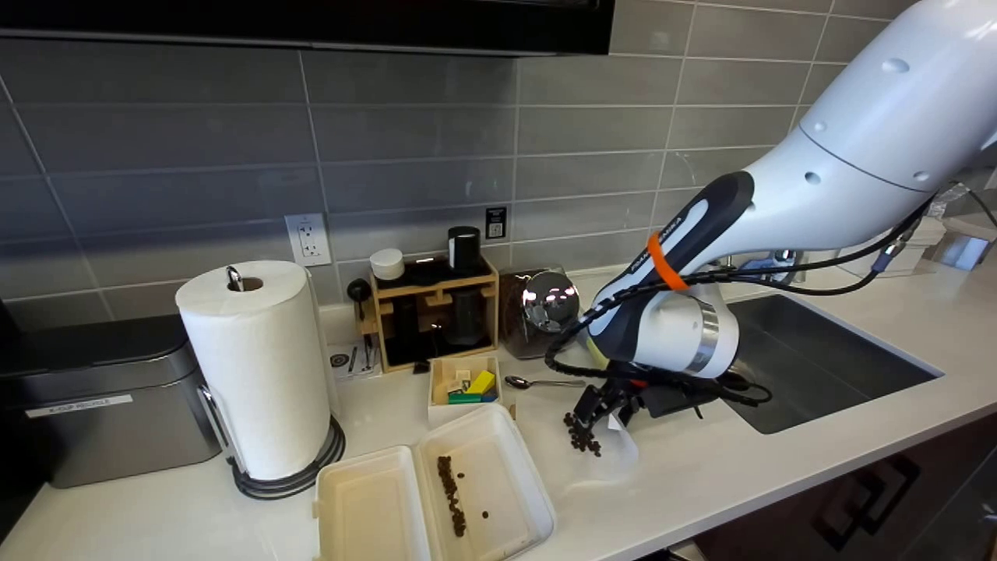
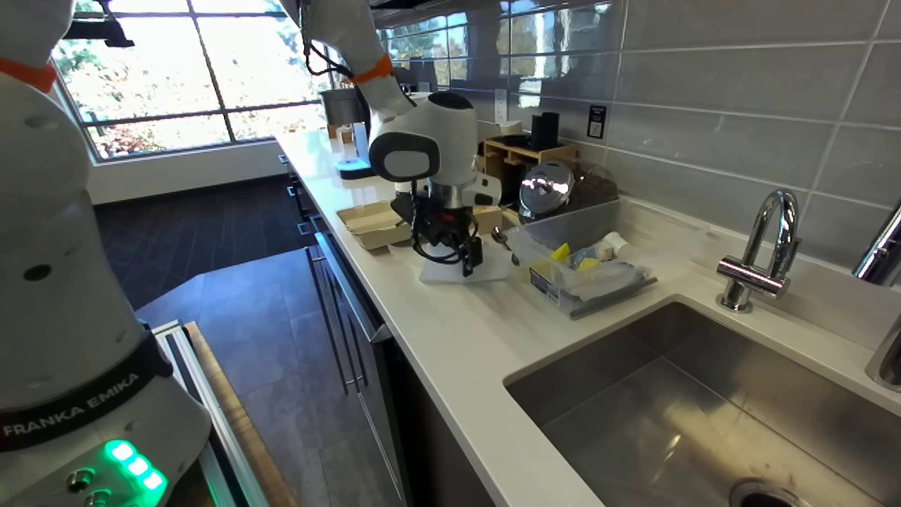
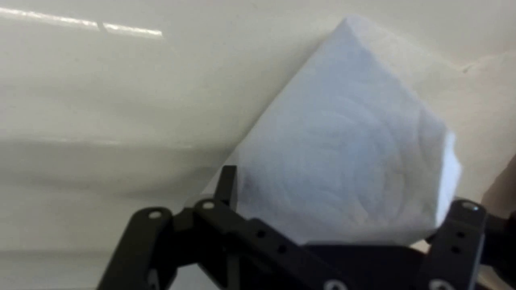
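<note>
My gripper is open, with its dark fingers wide apart in the wrist view. A white sheet like a paper towel spreads between and beyond the fingers; I cannot tell if they touch it. In an exterior view the gripper points down low over the counter, beside a small pile of brown beans and the white sheet. In an exterior view the gripper is just above the white sheet. A brown patch at the wrist view's right edge is blurred.
An open clamshell box holds a row of beans. Near it are a small white box, a spoon, a paper towel roll and a glass jar. A clear bin stands near the sink.
</note>
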Robot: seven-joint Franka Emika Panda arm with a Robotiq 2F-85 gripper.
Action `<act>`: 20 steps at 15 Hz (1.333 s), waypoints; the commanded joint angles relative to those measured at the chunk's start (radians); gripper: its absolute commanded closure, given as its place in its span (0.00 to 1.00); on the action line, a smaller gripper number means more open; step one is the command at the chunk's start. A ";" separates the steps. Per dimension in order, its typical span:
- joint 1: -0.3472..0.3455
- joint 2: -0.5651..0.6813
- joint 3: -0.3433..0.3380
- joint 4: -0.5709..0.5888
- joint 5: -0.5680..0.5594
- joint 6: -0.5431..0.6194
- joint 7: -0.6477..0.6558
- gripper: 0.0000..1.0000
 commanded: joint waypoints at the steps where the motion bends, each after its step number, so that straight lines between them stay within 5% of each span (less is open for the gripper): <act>1: 0.050 0.025 -0.041 -0.011 -0.036 0.032 0.068 0.00; 6: 0.045 0.035 -0.045 -0.008 -0.010 0.012 0.071 0.00; 13: -0.070 0.042 0.060 0.033 0.102 -0.045 -0.037 0.00; 20: -0.130 0.063 0.095 0.053 0.140 -0.102 -0.049 0.00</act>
